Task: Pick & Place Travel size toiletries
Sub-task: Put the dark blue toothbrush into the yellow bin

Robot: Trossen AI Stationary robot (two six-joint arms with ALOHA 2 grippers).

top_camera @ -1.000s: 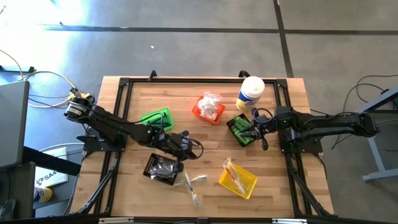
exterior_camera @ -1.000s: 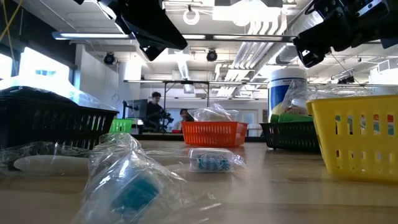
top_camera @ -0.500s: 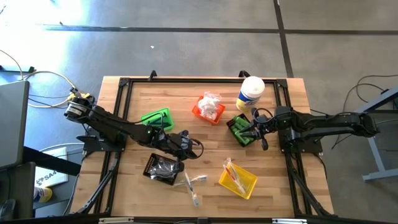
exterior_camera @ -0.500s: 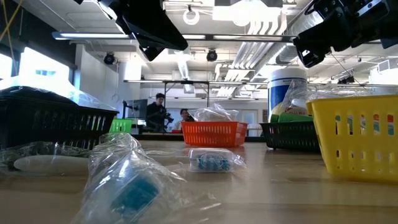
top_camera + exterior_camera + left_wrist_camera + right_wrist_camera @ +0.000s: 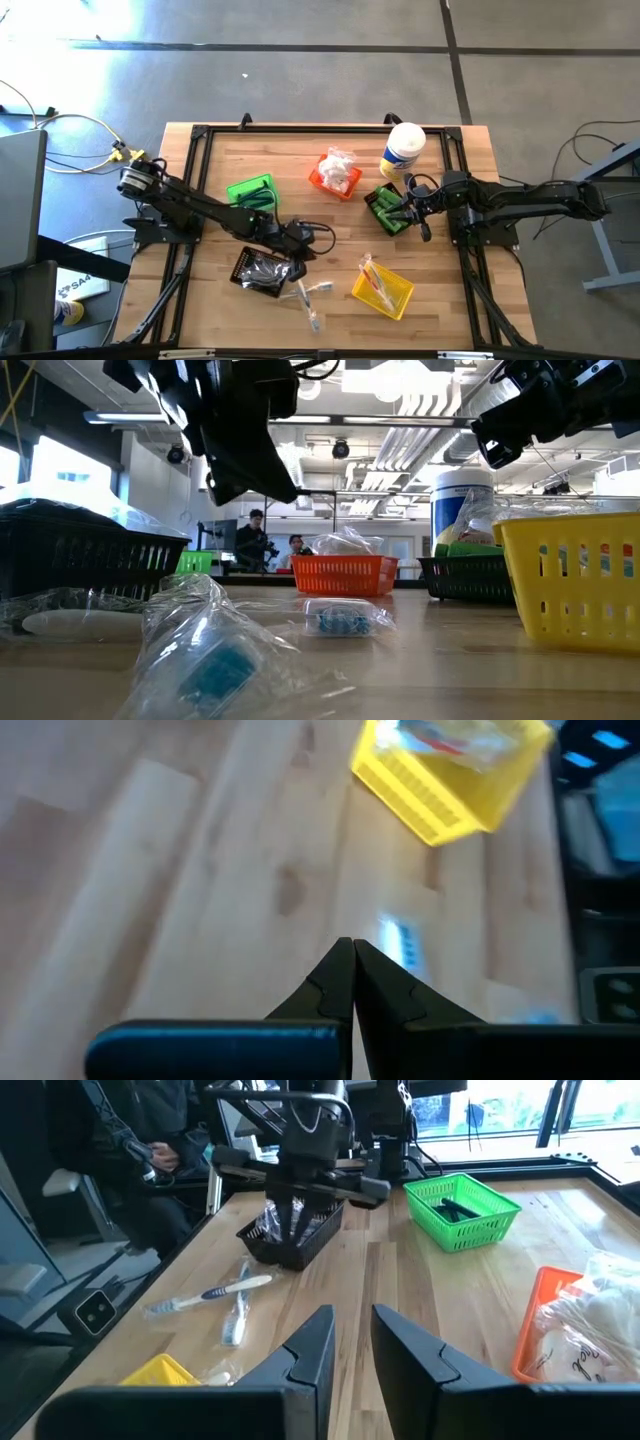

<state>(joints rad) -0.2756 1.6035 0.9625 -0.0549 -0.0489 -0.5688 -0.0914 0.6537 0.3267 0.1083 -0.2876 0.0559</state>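
Note:
Clear-wrapped toothbrushes (image 5: pixel 311 290) lie on the wood between the black bin (image 5: pixel 262 270) and the yellow bin (image 5: pixel 382 288); the right wrist view shows them too (image 5: pixel 210 1294). The same wrapped toothbrushes (image 5: pixel 340 617) lie flat in the low view. My left gripper (image 5: pixel 302 242) hangs shut above the table beside the black bin's far right corner, fingertips (image 5: pixel 352 946) pointing down at a slant over a wrapped piece (image 5: pixel 400 942). My right gripper (image 5: pixel 352 1325) stands nearly shut and empty at the right, by the dark bin of green items (image 5: pixel 385 210).
A green bin (image 5: pixel 252 190) sits at the far left and an orange bin with white packets (image 5: pixel 335 175) at the far middle. A white-lidded canister (image 5: pixel 403 150) stands behind the dark bin. Bare wood lies between the bins. People sit in the room beyond the table.
My left gripper has come down toward the table, rolling about its own line, and has stayed shut. In the low view it now hangs lower, over the black bin's side.

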